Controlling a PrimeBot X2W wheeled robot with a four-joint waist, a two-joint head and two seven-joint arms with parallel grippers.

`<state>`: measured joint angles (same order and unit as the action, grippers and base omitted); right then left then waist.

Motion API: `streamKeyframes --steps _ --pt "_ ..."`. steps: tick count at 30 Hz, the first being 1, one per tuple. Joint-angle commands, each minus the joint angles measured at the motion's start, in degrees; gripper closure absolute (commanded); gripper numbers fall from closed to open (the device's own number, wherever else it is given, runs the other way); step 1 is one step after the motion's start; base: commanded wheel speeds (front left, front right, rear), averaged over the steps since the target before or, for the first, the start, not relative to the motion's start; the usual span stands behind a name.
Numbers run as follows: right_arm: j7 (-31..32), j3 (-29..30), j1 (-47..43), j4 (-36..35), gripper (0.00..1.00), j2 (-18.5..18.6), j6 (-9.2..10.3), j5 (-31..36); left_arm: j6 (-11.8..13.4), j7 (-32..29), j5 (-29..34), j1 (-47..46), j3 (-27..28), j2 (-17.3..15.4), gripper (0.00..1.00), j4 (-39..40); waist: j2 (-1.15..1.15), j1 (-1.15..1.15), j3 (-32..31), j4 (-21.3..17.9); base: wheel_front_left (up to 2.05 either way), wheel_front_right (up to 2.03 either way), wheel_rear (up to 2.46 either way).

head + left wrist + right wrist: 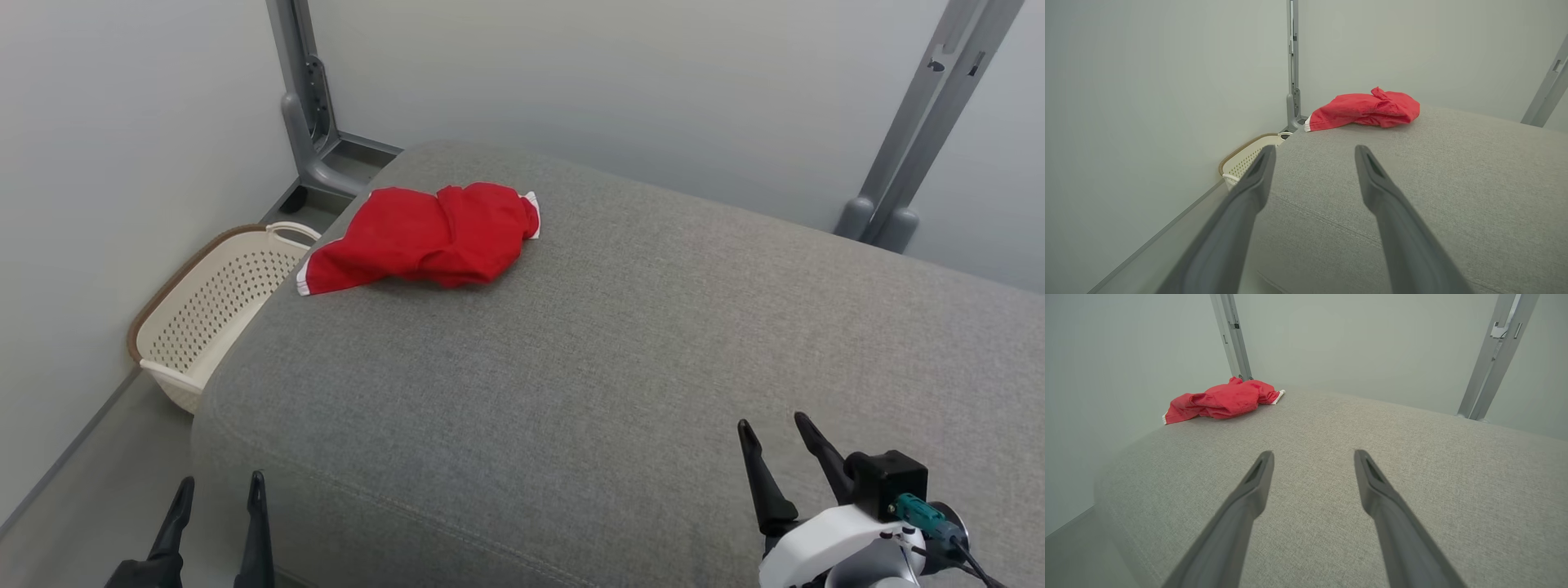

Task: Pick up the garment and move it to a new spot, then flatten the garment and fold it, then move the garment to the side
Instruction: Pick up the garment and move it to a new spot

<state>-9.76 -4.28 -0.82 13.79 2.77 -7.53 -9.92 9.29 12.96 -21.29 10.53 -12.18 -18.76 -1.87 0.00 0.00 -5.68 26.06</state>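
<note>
- The garment (424,237), red with white trim at its edges, lies crumpled in a loose heap on the grey upholstered cushion (588,367), near the cushion's far left corner.
- One white-edged end of it reaches toward the cushion's left edge; another white-edged bit shows at the far side of the heap.
- The left gripper (220,482) sits at the lower left of the head view, by the cushion's near left corner, its two dark fingers spread apart and holding nothing.
- From the left wrist, the left gripper (1314,149) points along the cushion toward the garment (1367,110), which is well apart from it.
- The right gripper (774,425) hangs over the near right part of the cushion, fingers likewise spread and empty.
- In the right wrist view, the right gripper (1313,454) has bare grey fabric between its fingers, with the garment (1220,402) far off to the upper left.
- A cream perforated basket (212,310) with a brown rim stands on the floor (98,490) between the cushion's left side and the wall.
- Grey metal posts (306,106) rise behind the cushion.
</note>
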Motion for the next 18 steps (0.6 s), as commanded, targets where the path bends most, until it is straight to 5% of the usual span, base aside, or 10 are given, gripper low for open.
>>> streamKeyframes --steps 1,10,18 --pt "-0.46 -0.11 0.62 0.42 0.0 0.24 0.08 0.11 0.27 0.42 -0.21 0.55 0.34 -0.14 0.0 0.37 0.0 0.0 0.68 0.66 0.0 0.0 0.0" --pt "-0.88 -0.46 1.08 1.29 0.0 0.25 0.08 -0.04 -0.57 -1.11 -1.32 -2.1 -0.41 0.25 0.0 0.11 0.0 0.0 0.82 0.69 0.0 0.0 0.0" --pt "0.22 0.02 -0.25 -0.41 0.0 0.25 0.08 0.95 -4.31 -13.4 -4.73 -13.75 -3.24 0.81 0.0 -7.38 0.0 0.0 1.25 0.72 0.0 0.0 0.0"
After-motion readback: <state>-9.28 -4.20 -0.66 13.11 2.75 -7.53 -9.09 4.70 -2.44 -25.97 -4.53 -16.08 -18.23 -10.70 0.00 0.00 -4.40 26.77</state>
